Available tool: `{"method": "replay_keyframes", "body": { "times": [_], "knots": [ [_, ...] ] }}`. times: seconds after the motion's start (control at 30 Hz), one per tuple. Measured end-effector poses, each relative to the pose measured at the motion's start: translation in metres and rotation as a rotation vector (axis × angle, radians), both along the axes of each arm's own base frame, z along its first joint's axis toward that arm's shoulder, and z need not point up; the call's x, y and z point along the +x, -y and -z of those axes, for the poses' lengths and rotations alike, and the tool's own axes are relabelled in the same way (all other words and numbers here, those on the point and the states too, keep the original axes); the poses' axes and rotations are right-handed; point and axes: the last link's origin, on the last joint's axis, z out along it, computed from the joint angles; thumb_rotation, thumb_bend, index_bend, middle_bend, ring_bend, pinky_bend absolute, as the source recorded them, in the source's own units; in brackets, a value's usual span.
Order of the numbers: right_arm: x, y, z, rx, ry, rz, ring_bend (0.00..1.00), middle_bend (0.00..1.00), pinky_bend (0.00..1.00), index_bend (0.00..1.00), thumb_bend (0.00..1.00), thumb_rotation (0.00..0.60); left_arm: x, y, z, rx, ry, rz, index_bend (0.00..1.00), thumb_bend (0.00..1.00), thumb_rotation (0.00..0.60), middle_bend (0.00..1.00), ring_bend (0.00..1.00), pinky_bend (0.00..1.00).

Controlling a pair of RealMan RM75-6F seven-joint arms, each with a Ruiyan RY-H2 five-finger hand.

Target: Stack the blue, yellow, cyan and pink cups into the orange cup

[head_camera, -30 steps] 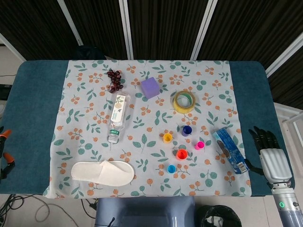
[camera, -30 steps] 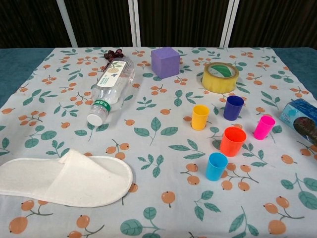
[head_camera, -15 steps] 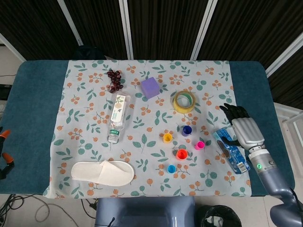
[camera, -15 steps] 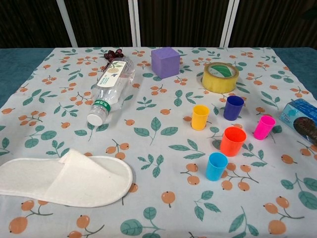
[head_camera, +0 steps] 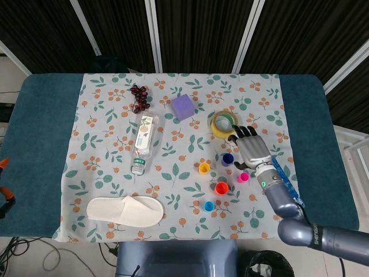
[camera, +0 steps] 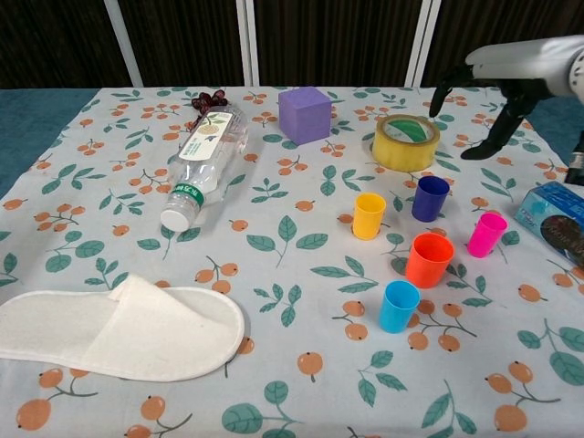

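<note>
On the floral tablecloth (camera: 274, 274), the water bottle (camera: 205, 164) wears a green-and-white label too small to read. Above the blue cup (camera: 430, 198) and pink cup (camera: 486, 234) hovers the right hand (head_camera: 249, 149), fingers spread, holding nothing. Orange cup (camera: 429, 260), yellow cup (camera: 369, 215) and cyan cup (camera: 399, 306) stand nearby, unstacked

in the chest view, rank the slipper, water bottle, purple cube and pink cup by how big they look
1. slipper, though it lies nearest the camera, which inflates it
2. water bottle
3. purple cube
4. pink cup

The cube sits farther back than the cup yet looks bigger, so that order seems safe.
</note>
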Motion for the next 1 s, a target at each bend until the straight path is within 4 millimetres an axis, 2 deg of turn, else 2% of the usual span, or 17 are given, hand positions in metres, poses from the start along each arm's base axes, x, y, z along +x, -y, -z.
{"method": "replay_keyframes", "body": {
  "times": [0.27,1.0],
  "knots": [
    [0.003,0.005,0.027,0.008,-0.030,0.042,0.00,0.00,0.01,0.31,0.34,0.600,-0.001,0.000,-0.001,-0.001,0.004,-0.003,0.13,0.81,0.600,0.03,0.02,0.08],
    [-0.014,0.009,0.046,0.021,-0.056,0.075,0.00,0.00,0.01,0.34,0.34,0.600,-0.001,0.000,-0.003,0.007,0.007,-0.001,0.13,0.81,0.600,0.03,0.02,0.08]
  ]
}}
